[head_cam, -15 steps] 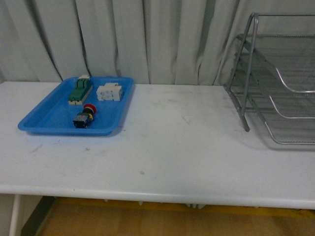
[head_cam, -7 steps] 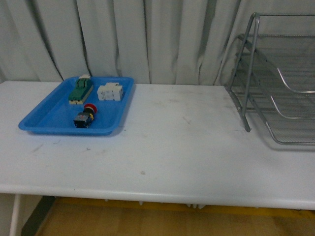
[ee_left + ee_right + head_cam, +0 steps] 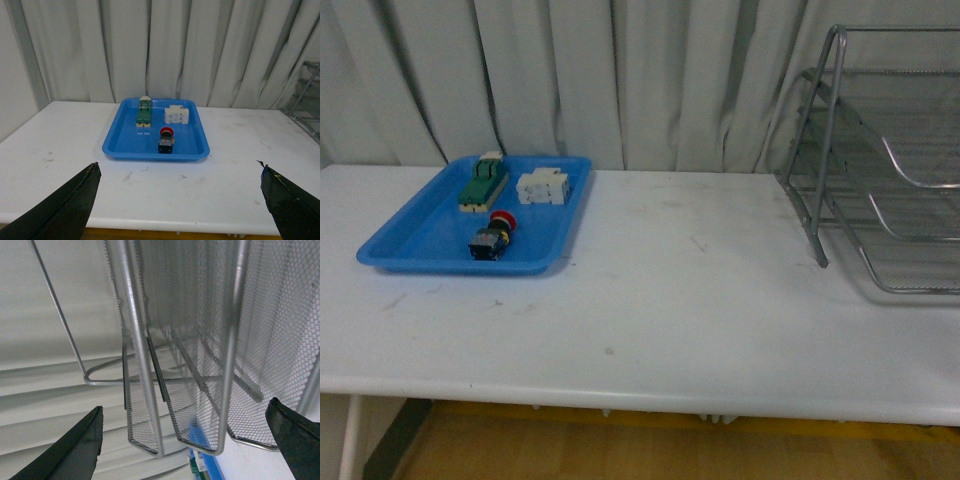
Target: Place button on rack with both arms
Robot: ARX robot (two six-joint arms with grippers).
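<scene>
Left gripper [image 3: 178, 167] is hanging open and empty over the tabletop [image 3: 215, 185], jaws spread wide. Straight ahead of it and well apart, the button [image 3: 165, 140] is lying in the tray [image 3: 114, 148], seemingly on its side. The white block [image 3: 176, 115] and green part [image 3: 144, 112] are sitting just beyond it. Right gripper [image 3: 185, 407] is gaping open too, facing the rack [image 3: 145, 365] close ahead. An off-centre pinch is likely to make the rounded button roll or slip, or to knock its neighbours.

The button [image 3: 166, 140] lies in a blue tray [image 3: 120, 144] on the table [image 3: 60, 150], near a white block [image 3: 176, 115] and a green part [image 3: 144, 114]; the left gripper [image 3: 178, 163] stands spread wide.
</scene>
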